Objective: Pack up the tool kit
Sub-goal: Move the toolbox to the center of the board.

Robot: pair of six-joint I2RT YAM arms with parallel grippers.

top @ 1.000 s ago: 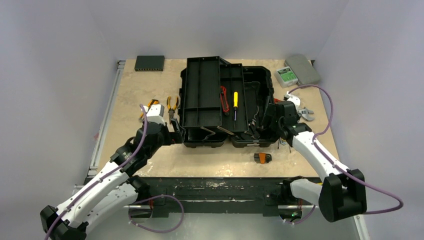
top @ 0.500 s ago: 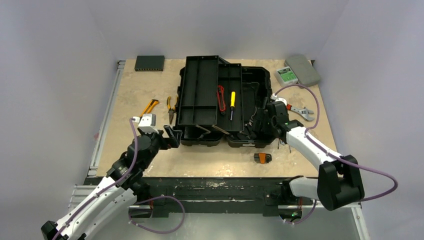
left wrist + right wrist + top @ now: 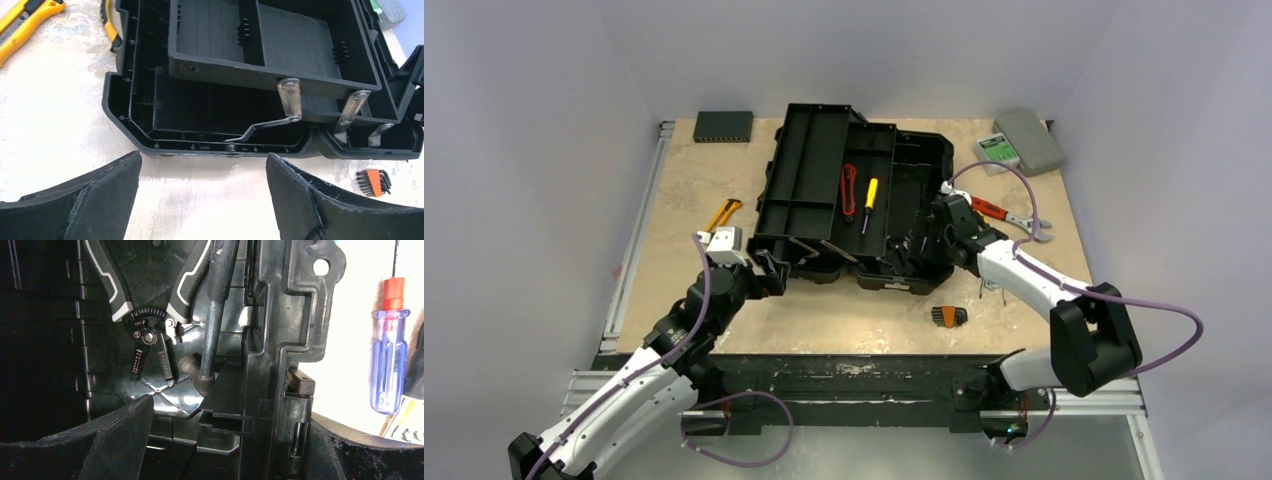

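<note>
The black toolbox (image 3: 927, 152) lies open and skewed mid-table, its cantilever tray (image 3: 804, 165) swung up to the left. A yellow screwdriver (image 3: 868, 192) and a red-handled tool (image 3: 848, 190) lie in the tray. My left gripper (image 3: 766, 272) is open and empty just off the box's near left corner (image 3: 130, 100). My right gripper (image 3: 936, 222) is open, straddling the box's right wall (image 3: 285, 315), one finger inside and one outside. Grey-handled wire strippers (image 3: 145, 325) lie inside the box.
A yellow utility knife (image 3: 723, 214) and yellow-handled pliers (image 3: 110, 25) lie left of the box. A red-handled wrench (image 3: 1004, 213) and blue screwdriver (image 3: 387, 360) lie to its right, a hex key set (image 3: 948, 316) in front. A flat grey case (image 3: 1029, 137) and a thin black device (image 3: 722, 125) sit at the back.
The toolbox has slid and turned to the left as my right gripper moved left with its right wall. My left gripper is still just off the box's front corner.
</note>
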